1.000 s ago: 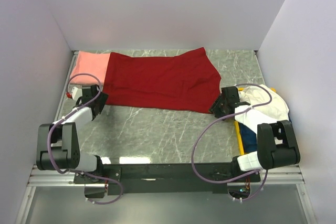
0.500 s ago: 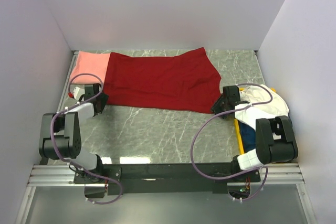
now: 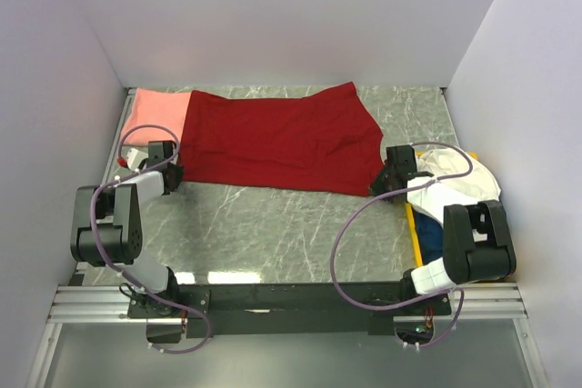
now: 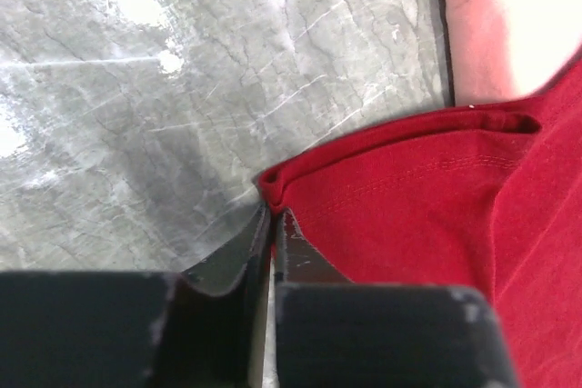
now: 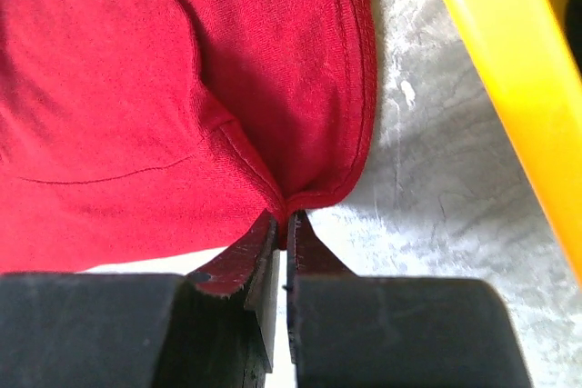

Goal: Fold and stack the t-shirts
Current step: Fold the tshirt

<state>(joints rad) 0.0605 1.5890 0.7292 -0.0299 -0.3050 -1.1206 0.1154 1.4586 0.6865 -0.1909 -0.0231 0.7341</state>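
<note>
1. The red shirt (image 3: pixel 273 143) is spread flat on the far half of the table (image 3: pixel 273 233). Its long axis runs left to right, and the near edge slopes a little nearer toward the right.
2. The left end of the red shirt lies over the right edge of the pink shirt (image 3: pixel 156 115), which sits flat in the far left corner. The right end flares out, with one tip toward the far right and one toward the near right.
3. No collar shows from above, so I can't tell which end is the neck.
4. The left gripper (image 3: pixel 173 173) is down at the near left corner of the red shirt. In the wrist view the left gripper (image 4: pixel 271 220) has its jaws nearly together, with the folded red hem (image 4: pixel 409 206) pinched at the tips.
5. The pink shirt (image 4: pixel 473 24) shows just beyond that corner, blurred by glare.
6. The right gripper (image 3: pixel 382 184) is at the near right corner. Up close, the right gripper (image 5: pixel 284 223) is clamped narrow on a pucker of red cloth (image 5: pixel 136 88), right at the stitched hem.
7. The yellow tray (image 5: pixel 509 70) runs just beside that corner, with bare table between them.
8. The white shirt (image 3: pixel 464 179) is bunched at the right edge on the tray (image 3: pixel 414 229), and the right arm crosses over it.
</note>
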